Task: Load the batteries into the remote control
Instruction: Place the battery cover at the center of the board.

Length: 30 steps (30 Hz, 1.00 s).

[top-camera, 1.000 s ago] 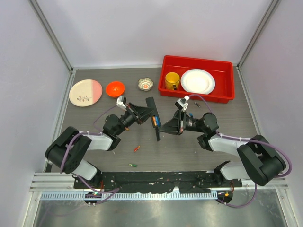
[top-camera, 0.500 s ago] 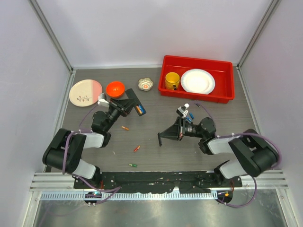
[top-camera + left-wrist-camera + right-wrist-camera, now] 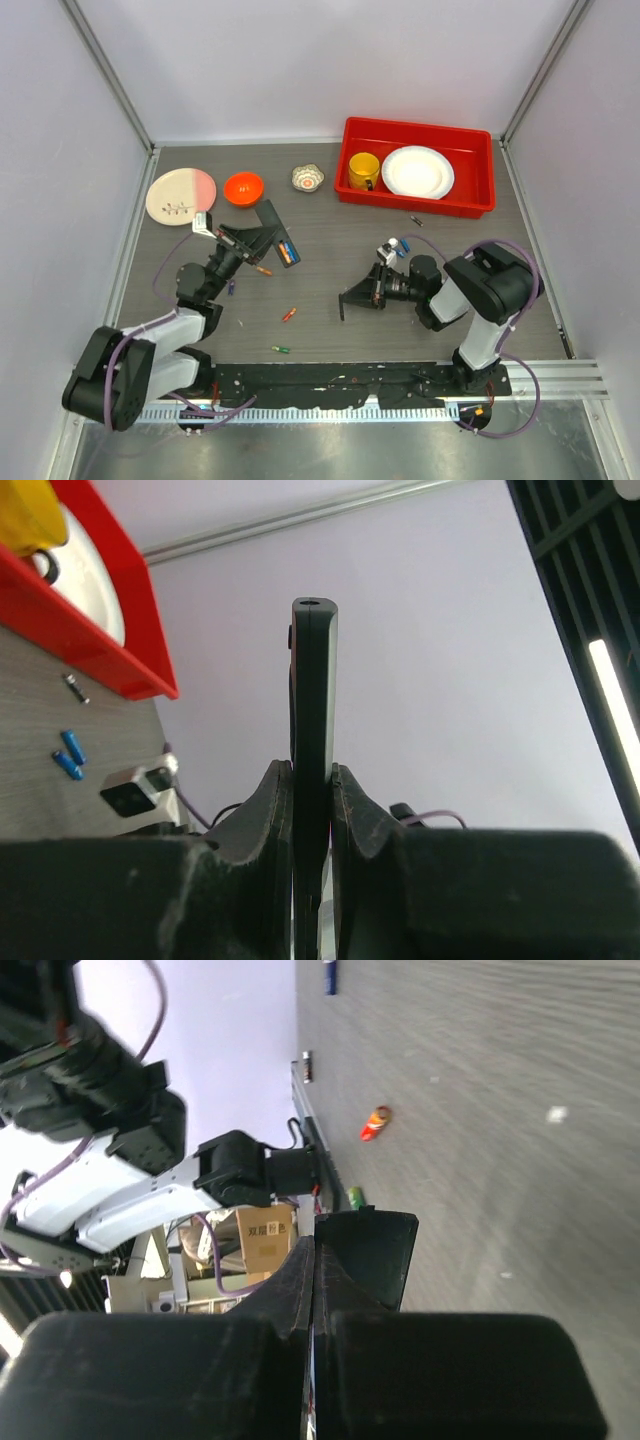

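Observation:
My left gripper (image 3: 254,239) is shut on the remote control (image 3: 272,230), a long black bar held tilted above the table. Orange and blue batteries (image 3: 288,252) show in its open near end. In the left wrist view it stands edge-on (image 3: 314,680) between my fingers (image 3: 270,805). My right gripper (image 3: 366,293) is shut on a small flat black piece (image 3: 351,298), also in the right wrist view (image 3: 375,1250). Loose batteries lie on the table: orange (image 3: 263,270), red-orange (image 3: 288,314), green (image 3: 281,349), blue (image 3: 402,250).
A red bin (image 3: 480,200) with a yellow mug (image 3: 363,171) and a white plate (image 3: 417,172) stands at the back right. An orange bowl (image 3: 243,187), a pink-white plate (image 3: 180,195) and a small patterned cup (image 3: 307,178) stand at the back left.
The two grippers have drawn apart: the left moved back left with the remote, the right sank toward the table with the small black piece. An orange battery now lies below the remote.

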Each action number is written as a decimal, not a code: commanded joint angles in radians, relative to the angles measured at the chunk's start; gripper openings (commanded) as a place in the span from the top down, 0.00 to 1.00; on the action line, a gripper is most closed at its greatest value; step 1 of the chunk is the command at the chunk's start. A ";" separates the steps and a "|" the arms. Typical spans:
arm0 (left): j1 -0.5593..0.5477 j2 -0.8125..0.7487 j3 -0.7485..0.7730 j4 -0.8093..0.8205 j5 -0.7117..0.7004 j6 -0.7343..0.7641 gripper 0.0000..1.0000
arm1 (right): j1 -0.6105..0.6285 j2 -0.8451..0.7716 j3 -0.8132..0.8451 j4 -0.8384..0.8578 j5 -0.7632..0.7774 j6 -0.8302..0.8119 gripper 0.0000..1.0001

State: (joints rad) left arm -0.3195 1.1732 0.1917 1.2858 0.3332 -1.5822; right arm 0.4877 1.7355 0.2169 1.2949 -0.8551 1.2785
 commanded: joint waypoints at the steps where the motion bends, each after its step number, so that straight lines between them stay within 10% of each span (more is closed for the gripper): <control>1: 0.002 -0.116 -0.001 -0.024 0.007 0.085 1.00 | -0.035 0.067 -0.014 0.371 0.016 -0.082 0.99; 30: 0.000 -0.107 -0.008 -0.026 0.032 0.088 1.00 | -0.106 -0.027 0.002 0.371 -0.025 -0.007 0.99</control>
State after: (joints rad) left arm -0.3195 1.0782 0.1883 1.1862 0.3527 -1.4918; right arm 0.3779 1.7695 0.1589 1.2934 -0.8562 1.2427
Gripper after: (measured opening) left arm 0.182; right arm 0.027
